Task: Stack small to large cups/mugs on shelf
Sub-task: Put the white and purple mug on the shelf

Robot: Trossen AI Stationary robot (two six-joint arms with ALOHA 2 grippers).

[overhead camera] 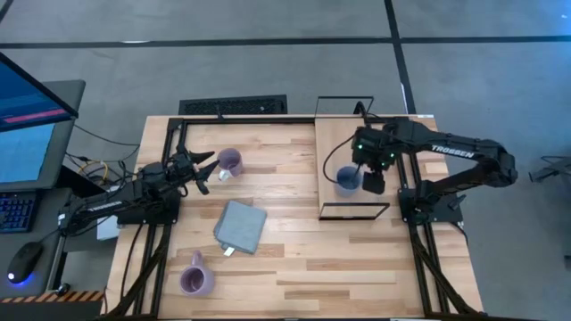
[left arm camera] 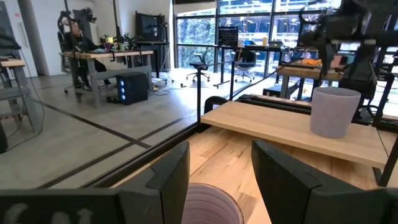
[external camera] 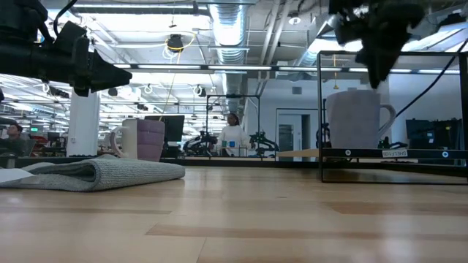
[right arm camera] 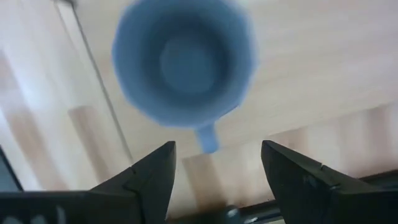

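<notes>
blue-grey mug (overhead camera: 346, 181), two lavender mugs (overhead camera: 230, 162) (overhead camera: 194, 280), grey cloth (overhead camera: 240, 226), pale wood shelf (overhead camera: 337, 134)

So there's a grey folded cloth (overhead camera: 240, 226) lying flat around the middle of the striped wooden tabletop (overhead camera: 357, 259). Off the left edge sits a monitor (overhead camera: 31, 134) with a blue screen, plus a keyboard (overhead camera: 16, 212) and a mouse (overhead camera: 27, 259) below it. A black keyboard (overhead camera: 234, 106) lies along the far edge.

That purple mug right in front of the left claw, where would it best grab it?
Probably by the rim wall, coming in from the side it already faces. The purple mug stands upright, mouth open, and the left gripper is open beside it, so one finger could go inside, one outside. Its handle sticks out to the left.
</notes>
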